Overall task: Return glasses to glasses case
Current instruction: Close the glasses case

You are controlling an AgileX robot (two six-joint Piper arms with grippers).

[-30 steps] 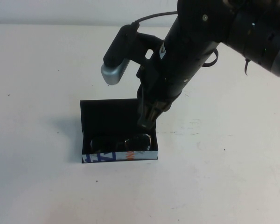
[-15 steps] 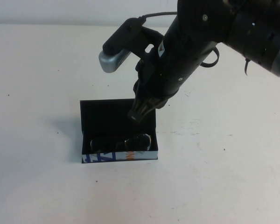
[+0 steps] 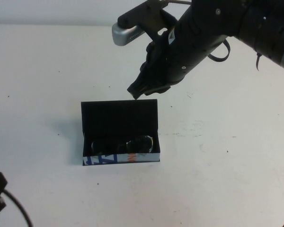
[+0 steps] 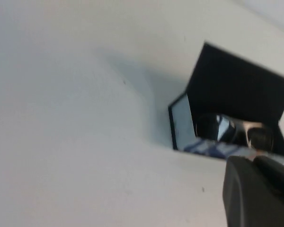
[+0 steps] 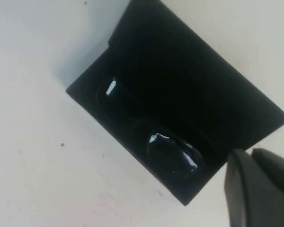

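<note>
The glasses (image 3: pixel 128 143) lie inside the open case (image 3: pixel 119 160), along its front wall, with their lenses facing up and catching light. In the right wrist view both lenses show against the black lining of the case (image 5: pixel 236 99), and the glasses (image 5: pixel 151 137) sit wholly within it. The lid stands upright behind them, and the light blue front with dark blue and orange marks faces the robot. The left wrist view shows the case (image 4: pixel 180 125) from its end, the glasses (image 4: pixel 232 130) resting low between the lid and the front wall.

The right gripper (image 3: pixel 141 88) hangs above the top edge of the lid, at its right end, clear of the case and holding nothing. Its fingers are pressed together, which the right wrist view confirms at the gripper (image 5: pixel 258 156).

The left gripper (image 4: pixel 255 163) is high over the table (image 3: pixel 38 71) near the robot's left front, well apart from the case. Its fingers meet with no gap, gripping nothing.
</note>
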